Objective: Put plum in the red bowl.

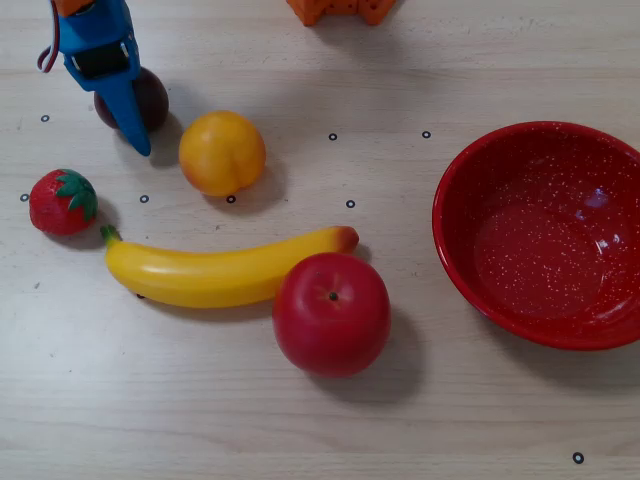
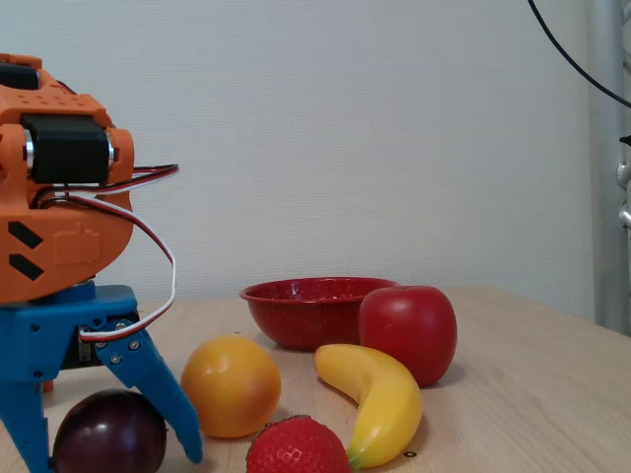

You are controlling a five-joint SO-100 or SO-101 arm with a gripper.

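Observation:
The plum [image 1: 156,97] is a small dark purple-maroon ball at the far left of the overhead view, resting on the table. My blue gripper [image 1: 128,112] comes down over it and covers part of it. In the fixed view the gripper [image 2: 113,458] is open, with one finger on each side of the plum [image 2: 108,436], both close to its skin. I cannot tell if they touch it. The red bowl [image 1: 470,170] with white speckles stands empty at the right, far from the gripper; it also shows in the fixed view [image 2: 296,313].
An orange [image 1: 222,152] lies just right of the plum. A strawberry [image 1: 62,202], a banana [image 1: 220,272] and a large red apple [image 1: 332,313] lie below the plum in the overhead view. The arm's orange base [image 1: 340,10] is at the top edge.

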